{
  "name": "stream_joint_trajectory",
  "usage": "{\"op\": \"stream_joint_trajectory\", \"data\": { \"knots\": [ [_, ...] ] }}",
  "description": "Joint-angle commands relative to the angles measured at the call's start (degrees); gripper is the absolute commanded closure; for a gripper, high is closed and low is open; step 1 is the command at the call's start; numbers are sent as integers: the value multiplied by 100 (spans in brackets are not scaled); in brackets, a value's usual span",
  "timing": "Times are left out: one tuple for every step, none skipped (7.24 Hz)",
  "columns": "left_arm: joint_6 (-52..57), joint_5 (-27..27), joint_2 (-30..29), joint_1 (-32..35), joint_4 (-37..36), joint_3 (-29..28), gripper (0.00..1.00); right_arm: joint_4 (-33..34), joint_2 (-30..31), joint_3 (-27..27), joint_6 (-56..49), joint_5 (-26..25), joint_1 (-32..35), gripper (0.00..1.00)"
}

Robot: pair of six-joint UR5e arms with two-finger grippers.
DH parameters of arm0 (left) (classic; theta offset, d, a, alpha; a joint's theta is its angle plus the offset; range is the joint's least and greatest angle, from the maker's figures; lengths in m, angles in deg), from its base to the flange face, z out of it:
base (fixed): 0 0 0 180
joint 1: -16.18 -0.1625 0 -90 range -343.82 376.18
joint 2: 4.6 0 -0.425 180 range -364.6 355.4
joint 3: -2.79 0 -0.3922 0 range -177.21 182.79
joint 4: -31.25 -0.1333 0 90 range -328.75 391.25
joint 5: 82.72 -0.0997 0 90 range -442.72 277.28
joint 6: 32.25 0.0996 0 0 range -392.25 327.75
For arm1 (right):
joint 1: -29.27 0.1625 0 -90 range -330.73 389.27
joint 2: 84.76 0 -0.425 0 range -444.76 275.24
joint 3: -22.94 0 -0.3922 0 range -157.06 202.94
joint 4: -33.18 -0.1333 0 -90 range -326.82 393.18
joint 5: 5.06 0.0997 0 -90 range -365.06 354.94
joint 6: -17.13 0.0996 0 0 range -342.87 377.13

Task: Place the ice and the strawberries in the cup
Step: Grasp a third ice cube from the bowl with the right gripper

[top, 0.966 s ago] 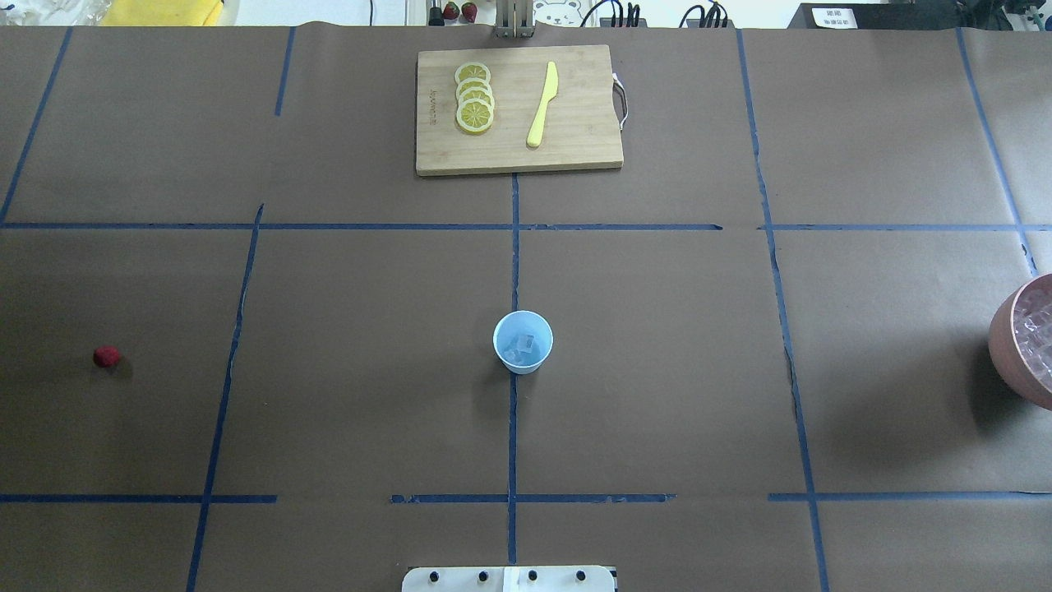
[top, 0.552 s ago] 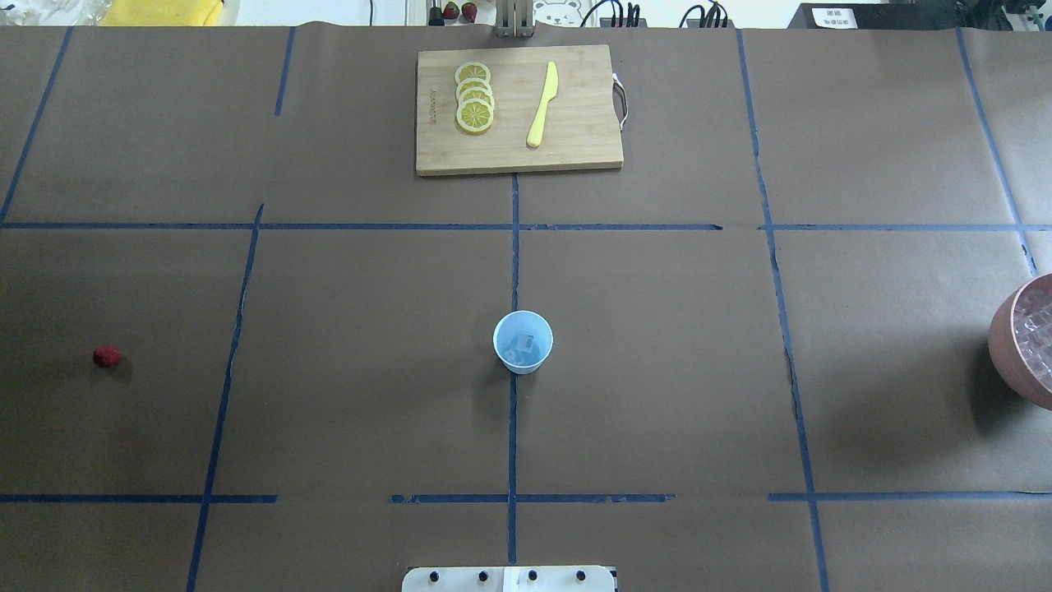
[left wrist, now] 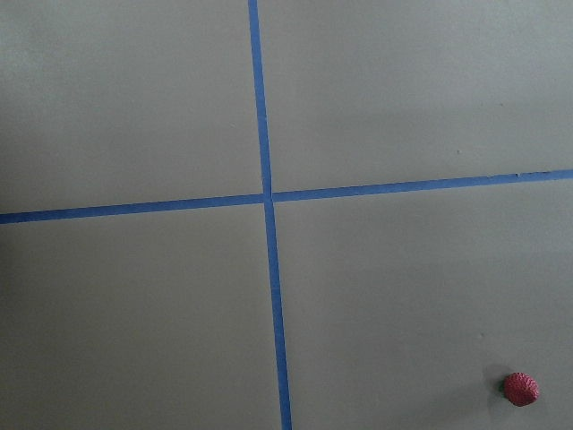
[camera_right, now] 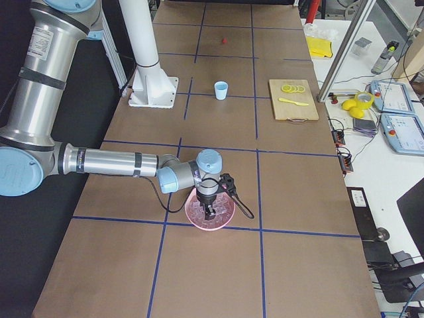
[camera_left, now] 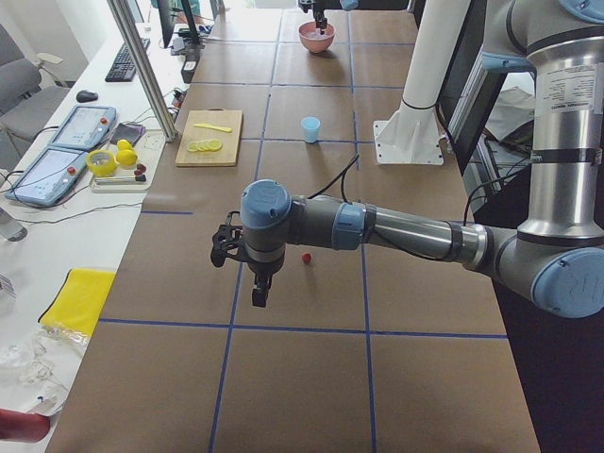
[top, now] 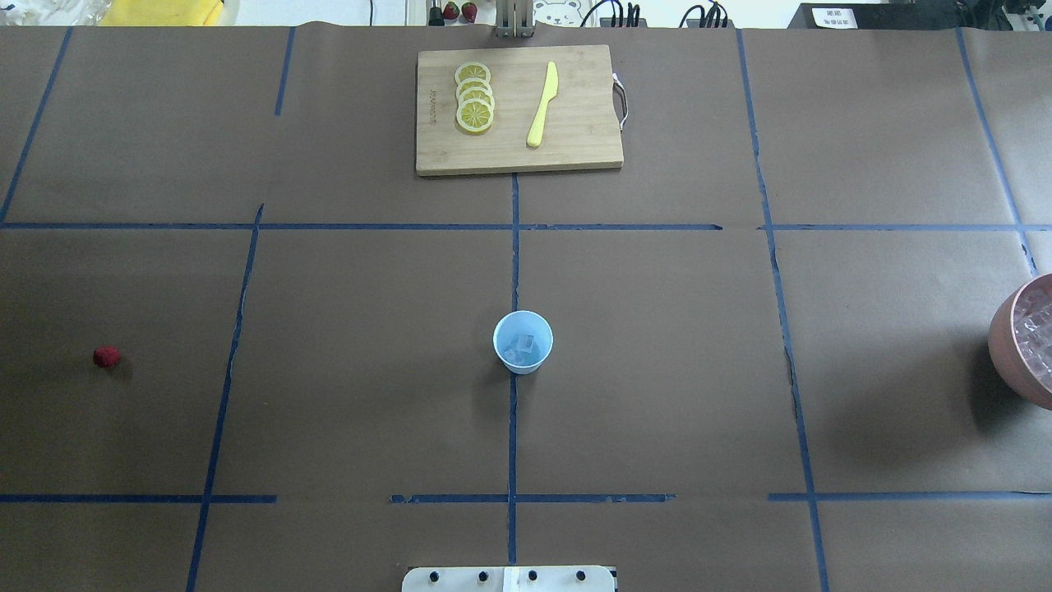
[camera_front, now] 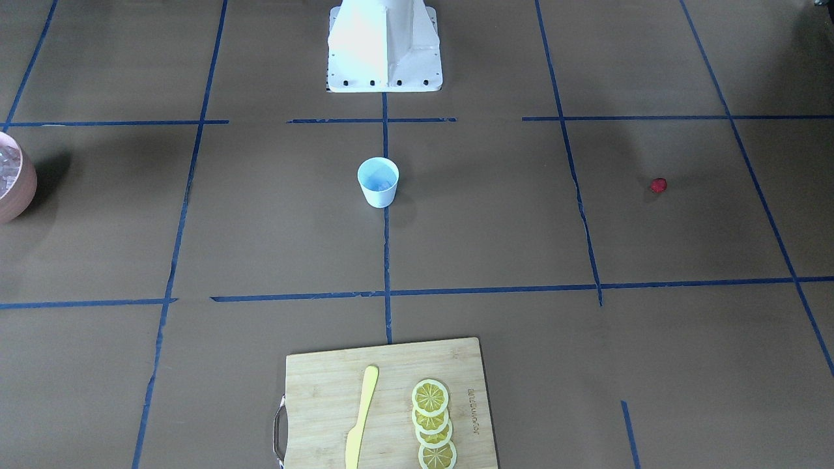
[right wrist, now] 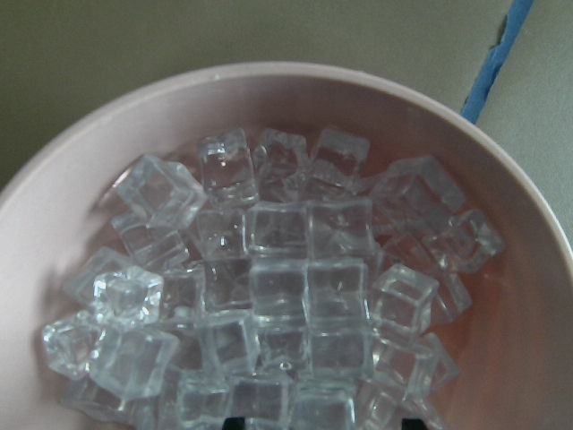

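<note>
Zero shift overhead vs 1 s ago: cup [top: 523, 342] mid-frame, few ice [top: 520, 349] cubes inside; berry [top: 106, 356] far left on bench [top: 329, 370]. Ice part begun, berry pending. L fingers [camera_left: 258, 291] hang near berry, R fingers [camera_right: 209, 212] over bowl [top: 1004, 345]; open/clenched: cannot tell. Ice clear, glossy, cubic; berry red, pebbled; cup pale blue, tapered; bowl pink, round.

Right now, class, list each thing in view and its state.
cup: upright, a few ice cubes inside
strawberry: on the table, outside the cup
pink bowl: upright, filled with ice
lemon slices: overlapping on cutting board
knife: flat on cutting board
left end effector: near strawberry, opening unclear
right end effector: over pink bowl, opening unclear
</note>
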Motion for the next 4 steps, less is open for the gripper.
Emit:
{"op": "stream_joint_trajectory", "data": {
  "knots": [
    [0, 0, 0, 0, 2, 0, 0, 0, -28, -11, -6, -1, 0, 53],
    [0, 0, 9, 0, 2, 0, 0, 8, -63, -20, -6, -1, 9, 67],
    [0, 0, 9, 0, -7, 0, 0, 0, -55, -46, -15, -1, 17, 90],
    [0, 0, 9, 0, -7, 0, 0, 0, -55, -98, -32, 8, 35, 100]
  ]
}}
